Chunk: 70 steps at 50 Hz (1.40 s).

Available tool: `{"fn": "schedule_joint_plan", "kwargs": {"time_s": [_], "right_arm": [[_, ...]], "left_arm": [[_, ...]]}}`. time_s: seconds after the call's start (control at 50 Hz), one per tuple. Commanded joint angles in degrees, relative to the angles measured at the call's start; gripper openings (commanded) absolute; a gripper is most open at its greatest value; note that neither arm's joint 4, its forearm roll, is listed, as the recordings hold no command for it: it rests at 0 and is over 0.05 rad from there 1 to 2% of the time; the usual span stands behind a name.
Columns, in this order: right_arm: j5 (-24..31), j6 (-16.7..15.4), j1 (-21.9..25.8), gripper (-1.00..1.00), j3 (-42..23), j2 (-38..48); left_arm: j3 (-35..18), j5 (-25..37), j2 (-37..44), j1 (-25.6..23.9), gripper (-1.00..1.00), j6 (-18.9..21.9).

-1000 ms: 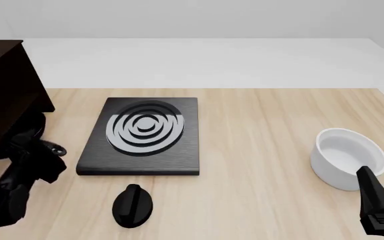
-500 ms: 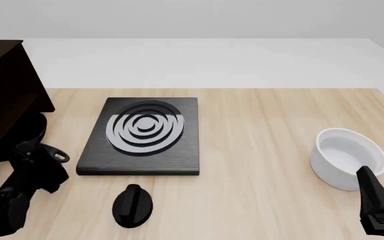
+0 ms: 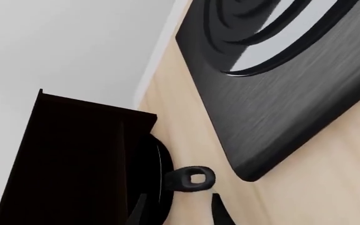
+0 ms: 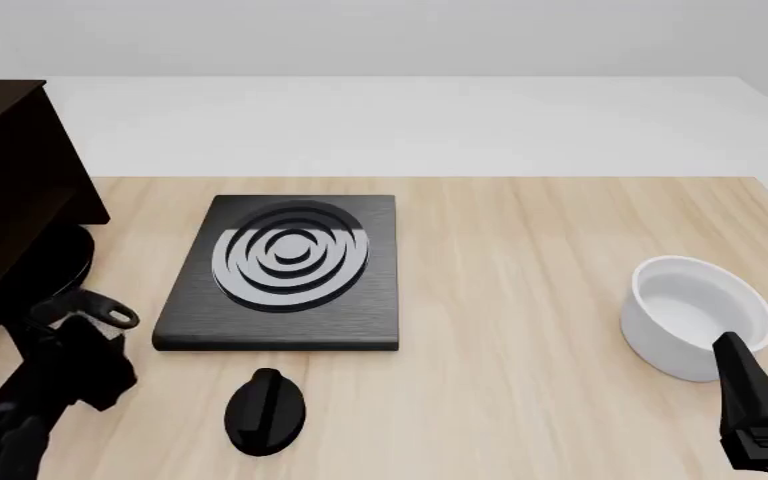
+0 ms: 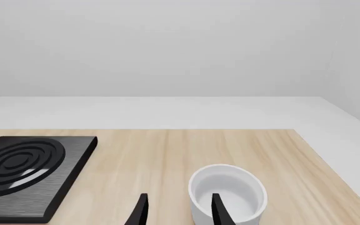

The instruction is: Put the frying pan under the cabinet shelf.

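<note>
Hovering the left gripper (image 4: 71,360) by the table's (image 4: 558,250) near left corner, showing both fingers spread wide in the left wrist view and clamping nothing. Pointing those fingers (image 3: 221,214) at the looped end of the handle (image 3: 192,178), lying just beyond the tips and not between them; touching or not cannot be told.

Looking outward along that handle: lying with its long axis running from the near edge back toward the table's left edge, ending in the frying pan (image 3: 157,174), sitting low in the shadow beneath the cabinet shelf (image 3: 73,159). Showing only the pan's rim and a dark bulge (image 4: 51,262) in the front view, with the handle's loop (image 4: 104,314) sticking out toward the near edge. Judging the pan as already under the board, so probably calling only for backing straight away along the handle's line without knocking the loop.

Parking the right gripper (image 5: 178,213) at the near right corner, well apart from the pan, fingers likewise parted and empty, facing the white bowl (image 5: 227,197). Leaving the left arm as plainly the nearer one.

Resting mid-table: the stove plate (image 4: 284,270), with the black knob (image 4: 265,410) nearer the front edge.
</note>
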<state>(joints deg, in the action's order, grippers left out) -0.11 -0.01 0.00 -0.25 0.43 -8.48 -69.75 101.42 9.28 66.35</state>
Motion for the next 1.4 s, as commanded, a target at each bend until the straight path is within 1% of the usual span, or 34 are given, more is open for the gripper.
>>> {"fn": "schedule_joint_plan", "kwargs": {"time_s": [0.02, 0.22, 0.34, 0.76, 0.82, 0.84, 0.88, 0.9, 0.98, 1.2, 1.4], "right_arm": [[0.0, 0.01, 0.0, 1.0, 0.0, 0.0], [0.0, 0.0, -0.01, 1.0, 0.0, 0.0], [0.0, -0.01, 0.0, 1.0, 0.0, -0.01], [0.0, 0.01, 0.0, 1.0, 0.0, 0.0], [0.0, -0.01, 0.0, 1.0, 0.0, -0.01], [0.0, 0.0, 0.0, 1.0, 0.0, 0.0], [0.0, 0.0, 0.01, 1.0, 0.0, -0.01], [0.0, -0.01, 0.0, 1.0, 0.0, 0.0], [0.0, -0.02, 0.0, 1.0, 0.0, -0.01], [0.0, 0.0, 0.0, 1.0, 0.0, -0.01], [0.0, 0.0, 0.0, 1.0, 0.0, 0.0]], "left_arm": [[4.56, -0.15, -2.48, 0.06, 1.0, 0.61], [6.65, -0.15, -3.88, 0.19, 1.0, 1.64], [8.35, -0.15, -5.29, -0.69, 1.0, 1.6], [8.47, -0.15, -8.55, -4.22, 1.0, 1.93], [8.47, -0.15, -9.07, -4.86, 1.0, 1.36], [8.47, -0.14, -8.98, -5.41, 1.0, 0.22], [8.47, -0.15, -9.1, -5.43, 1.0, 1.16], [8.47, -0.14, -9.36, -6.11, 1.0, 0.39], [8.47, -0.14, -9.73, -7.42, 1.0, -0.33], [8.47, -0.11, -10.58, -9.04, 1.0, 0.1], [8.47, -0.04, -9.91, -10.58, 1.0, -0.79]]}}
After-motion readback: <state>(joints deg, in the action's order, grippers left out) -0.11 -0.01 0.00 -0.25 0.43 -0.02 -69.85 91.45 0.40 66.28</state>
